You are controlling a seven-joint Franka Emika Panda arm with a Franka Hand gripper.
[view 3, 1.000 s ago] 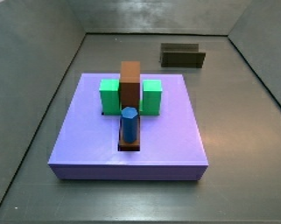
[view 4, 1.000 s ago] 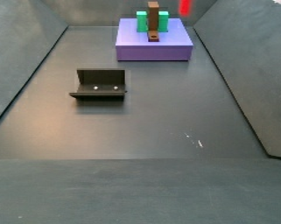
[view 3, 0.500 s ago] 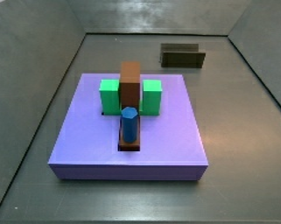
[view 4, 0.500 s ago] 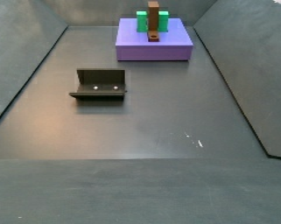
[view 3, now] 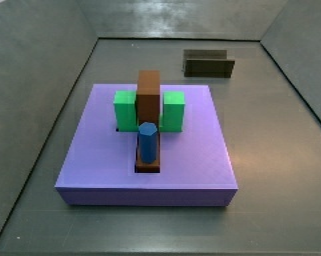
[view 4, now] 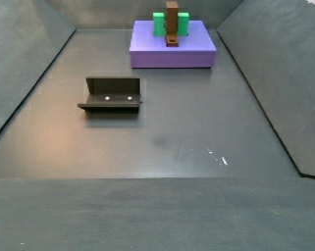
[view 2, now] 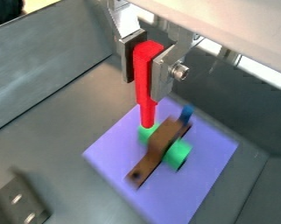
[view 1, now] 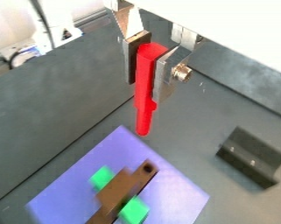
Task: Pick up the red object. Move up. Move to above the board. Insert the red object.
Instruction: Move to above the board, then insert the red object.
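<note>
In both wrist views my gripper (view 1: 147, 83) (view 2: 145, 79) is shut on the red object (view 1: 145, 98) (view 2: 145, 109), a thin bright red peg that hangs straight down from between the fingers. It is held high above the board (view 1: 175, 188) (view 2: 116, 149), a lavender slab. The peg's lower end appears over a green block (view 2: 146, 135) in a wrist view. The board also shows in both side views (view 3: 190, 152) (view 4: 173, 56), with green blocks (view 3: 125, 110), a brown bar (view 3: 149, 95) and, in one of them, a blue cylinder (view 3: 147, 142). Gripper and peg are out of both side views.
The fixture stands on the dark floor apart from the board, seen in both side views (view 3: 208, 64) (view 4: 113, 95) and in both wrist views (view 1: 250, 156) (view 2: 17, 203). Grey walls enclose the floor.
A bit of red at the top edge of a side view earlier has gone from view. The board and the fixture have not moved.
</note>
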